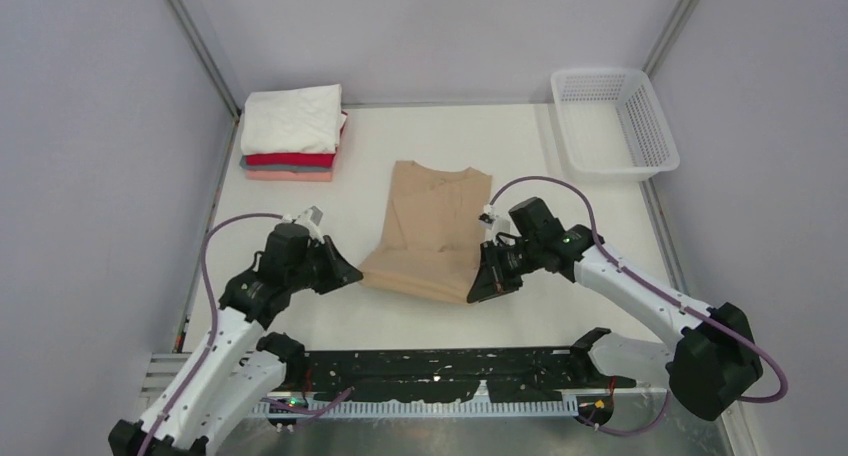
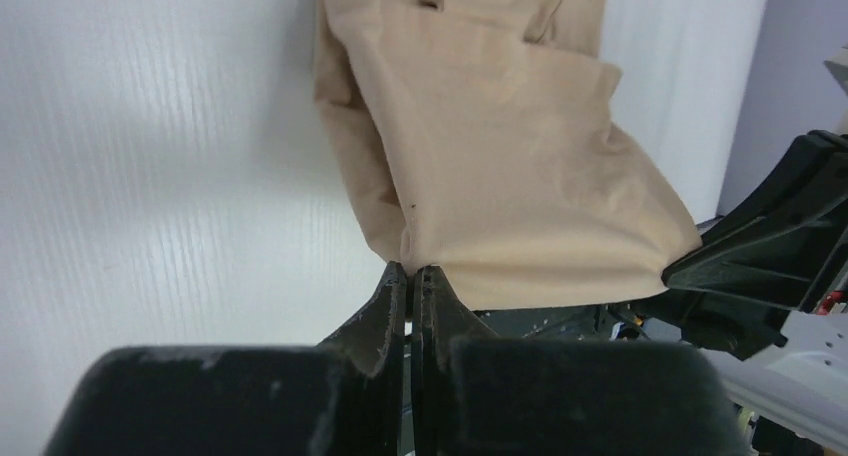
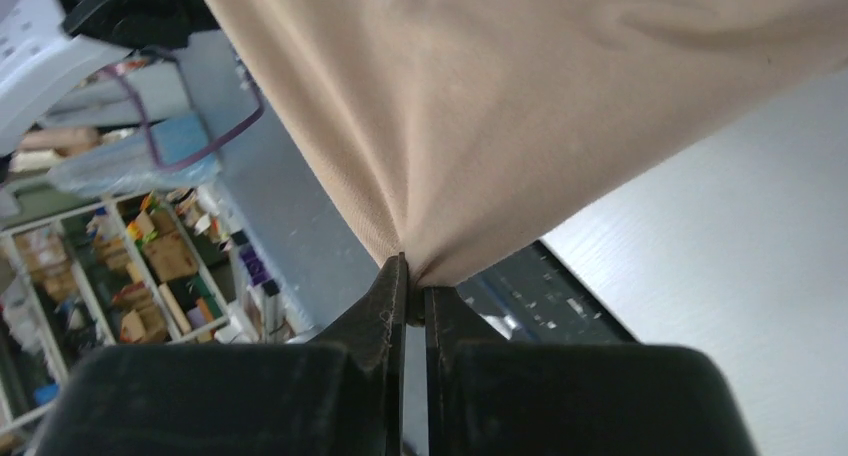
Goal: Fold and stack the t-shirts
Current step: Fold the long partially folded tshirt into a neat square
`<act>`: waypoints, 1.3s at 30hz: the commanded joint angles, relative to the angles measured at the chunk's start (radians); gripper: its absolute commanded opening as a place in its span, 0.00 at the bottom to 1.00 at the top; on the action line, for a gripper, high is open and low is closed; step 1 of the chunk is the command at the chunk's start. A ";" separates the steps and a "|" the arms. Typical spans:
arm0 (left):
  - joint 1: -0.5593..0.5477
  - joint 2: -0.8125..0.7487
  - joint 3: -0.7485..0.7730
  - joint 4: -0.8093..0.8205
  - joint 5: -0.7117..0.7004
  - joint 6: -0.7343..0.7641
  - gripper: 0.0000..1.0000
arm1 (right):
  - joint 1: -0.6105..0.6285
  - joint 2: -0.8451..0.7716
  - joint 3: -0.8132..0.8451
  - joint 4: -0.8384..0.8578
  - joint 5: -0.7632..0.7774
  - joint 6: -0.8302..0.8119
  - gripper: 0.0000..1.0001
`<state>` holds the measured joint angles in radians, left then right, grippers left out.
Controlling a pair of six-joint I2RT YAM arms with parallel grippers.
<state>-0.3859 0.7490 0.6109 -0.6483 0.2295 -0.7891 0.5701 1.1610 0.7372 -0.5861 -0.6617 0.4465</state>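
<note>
1. Looking down on the table (image 1: 380, 136): my left arm (image 1: 225, 336) and right arm (image 1: 640, 296) both reach in from the near edge, elbows bent, angled toward each other.
2. Between them, mid-table, is the tan t-shirt (image 1: 432, 226), near hem lifted off the surface.
3. In the far-left corner sits the folded stack (image 1: 292, 134), white on top.
4. The left gripper (image 2: 411, 276) is pinched tight on the hem's left corner, and the right gripper (image 3: 412, 274) on its right corner.
5. Only the wrist cams show cloth clamped between the fingers. Overhead they're just black wedges.
</note>
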 commanded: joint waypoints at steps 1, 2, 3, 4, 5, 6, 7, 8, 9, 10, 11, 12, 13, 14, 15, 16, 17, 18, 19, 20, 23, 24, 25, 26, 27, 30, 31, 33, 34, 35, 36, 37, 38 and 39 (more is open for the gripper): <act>0.001 -0.155 0.043 -0.149 -0.097 -0.008 0.00 | 0.003 -0.087 0.075 -0.199 -0.270 -0.048 0.05; 0.001 -0.175 0.064 -0.155 -0.088 -0.004 0.00 | 0.002 -0.092 0.084 -0.224 -0.284 -0.052 0.05; 0.001 -0.190 0.092 -0.162 -0.083 -0.001 0.00 | 0.001 -0.105 0.099 -0.234 -0.306 -0.054 0.05; 0.001 -0.200 0.105 -0.162 -0.084 0.008 0.00 | 0.002 -0.111 0.106 -0.245 -0.315 -0.054 0.06; 0.001 -0.200 0.120 -0.157 -0.088 0.013 0.00 | 0.001 -0.120 0.119 -0.249 -0.331 -0.052 0.05; 0.001 -0.196 0.132 -0.146 -0.093 0.018 0.00 | -0.001 -0.122 0.124 -0.252 -0.342 -0.048 0.05; 0.001 -0.183 0.142 -0.129 -0.093 0.027 0.00 | -0.009 -0.124 0.134 -0.252 -0.343 -0.046 0.05; 0.001 -0.164 0.151 -0.106 -0.091 0.033 0.00 | -0.014 -0.123 0.138 -0.253 -0.334 -0.046 0.05; 0.001 -0.140 0.161 -0.079 -0.086 0.038 0.00 | -0.030 -0.118 0.147 -0.254 -0.325 -0.049 0.05; 0.002 -0.108 0.173 -0.055 -0.080 0.045 0.00 | -0.039 -0.116 0.156 -0.254 -0.302 -0.058 0.05; 0.002 -0.077 0.189 -0.022 -0.076 0.050 0.00 | -0.063 -0.108 0.162 -0.256 -0.290 -0.063 0.05; 0.002 -0.040 0.205 0.001 -0.075 0.052 0.00 | -0.092 -0.105 0.175 -0.256 -0.270 -0.077 0.05; 0.003 -0.001 0.227 0.026 -0.066 0.055 0.00 | -0.106 -0.096 0.183 -0.256 -0.262 -0.085 0.06; 0.004 0.031 0.243 0.057 -0.060 0.058 0.00 | -0.137 -0.092 0.197 -0.257 -0.247 -0.098 0.05; 0.005 0.067 0.262 0.082 -0.056 0.059 0.00 | -0.148 -0.086 0.202 -0.257 -0.239 -0.104 0.05; 0.007 0.101 0.283 0.108 -0.046 0.063 0.00 | -0.163 -0.078 0.211 -0.256 -0.220 -0.105 0.05; 0.011 0.135 0.303 0.128 -0.036 0.068 0.00 | -0.168 -0.074 0.214 -0.256 -0.213 -0.108 0.05; 0.013 0.178 0.329 0.141 -0.031 0.072 0.00 | -0.181 -0.062 0.218 -0.256 -0.209 -0.111 0.05; 0.020 0.211 0.352 0.149 -0.021 0.078 0.00 | -0.190 -0.054 0.219 -0.246 -0.210 -0.111 0.05; 0.025 0.244 0.374 0.153 -0.005 0.085 0.00 | -0.211 -0.041 0.220 -0.236 -0.214 -0.110 0.05; 0.049 0.338 0.434 0.154 0.026 0.101 0.00 | -0.251 -0.014 0.229 -0.169 -0.223 -0.086 0.06; 0.054 0.365 0.451 0.155 0.030 0.105 0.00 | -0.271 0.007 0.235 -0.154 -0.223 -0.088 0.05; 0.060 0.394 0.467 0.158 0.035 0.110 0.00 | -0.290 0.027 0.245 -0.147 -0.223 -0.089 0.05; 0.067 0.423 0.485 0.160 0.042 0.115 0.00 | -0.299 0.036 0.249 -0.132 -0.223 -0.088 0.05; 0.074 0.460 0.511 0.159 0.050 0.123 0.00 | -0.316 0.056 0.253 -0.123 -0.229 -0.086 0.05; 0.091 0.538 0.568 0.156 0.066 0.139 0.00 | -0.349 0.102 0.266 -0.109 -0.247 -0.086 0.05; 0.095 0.564 0.584 0.158 0.070 0.141 0.00 | -0.365 0.123 0.276 -0.105 -0.247 -0.087 0.05; 0.105 0.619 0.612 0.166 0.087 0.142 0.00 | -0.384 0.148 0.281 -0.072 -0.233 -0.073 0.05; 0.111 0.650 0.628 0.170 0.097 0.143 0.00 | -0.389 0.154 0.280 -0.031 -0.226 -0.052 0.06; 0.117 0.678 0.644 0.169 0.108 0.143 0.00 | -0.396 0.171 0.276 -0.009 -0.225 -0.039 0.05; 0.123 0.711 0.664 0.167 0.120 0.145 0.00 | -0.398 0.180 0.275 0.027 -0.224 -0.018 0.05; 0.129 0.743 0.685 0.160 0.123 0.149 0.00 | -0.403 0.204 0.278 0.038 -0.223 -0.013 0.05; 0.132 0.773 0.707 0.140 0.118 0.153 0.00 | -0.406 0.217 0.281 0.052 -0.218 -0.008 0.05; 0.134 0.803 0.733 0.127 0.118 0.160 0.00 | -0.410 0.249 0.290 0.056 -0.214 -0.008 0.05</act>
<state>-0.2905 1.4681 1.2385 -0.5461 0.3676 -0.6720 0.1795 1.3540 0.9810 -0.5987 -0.8867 0.4072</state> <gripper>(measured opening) 0.017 0.101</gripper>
